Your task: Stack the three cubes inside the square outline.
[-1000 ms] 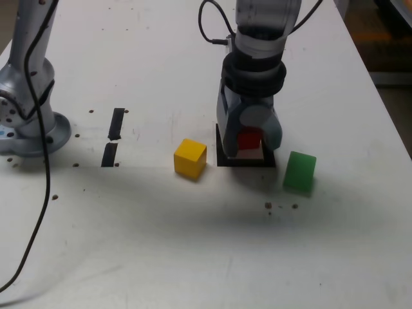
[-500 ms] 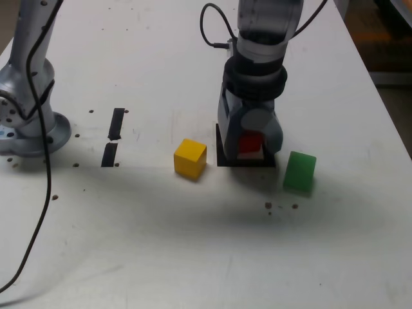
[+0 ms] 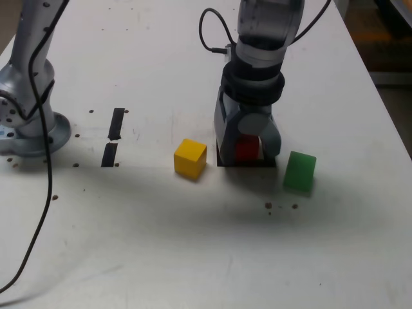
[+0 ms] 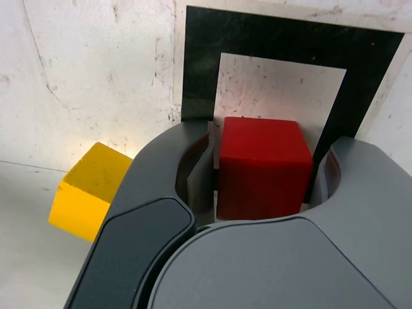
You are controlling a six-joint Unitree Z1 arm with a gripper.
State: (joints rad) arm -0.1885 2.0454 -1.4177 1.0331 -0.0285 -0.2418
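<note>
Between the fingers (image 4: 267,187), parted slightly with gaps either side: small rigid red cube (image 4: 262,166), unheld (probably light; grip opposite flat faces).

A scuffed white worktop (image 3: 161,244) is seen carrying a yellow cube (image 3: 190,158), a green cube (image 3: 300,171) at its 3 o'clock, and a black tape square outline (image 4: 270,48) between them.

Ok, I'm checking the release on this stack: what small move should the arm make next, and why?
Probably lift straight up. The red cube sits in the square outline and gaps show between it and the gripper; the yellow cube and green cube wait outside.
</note>
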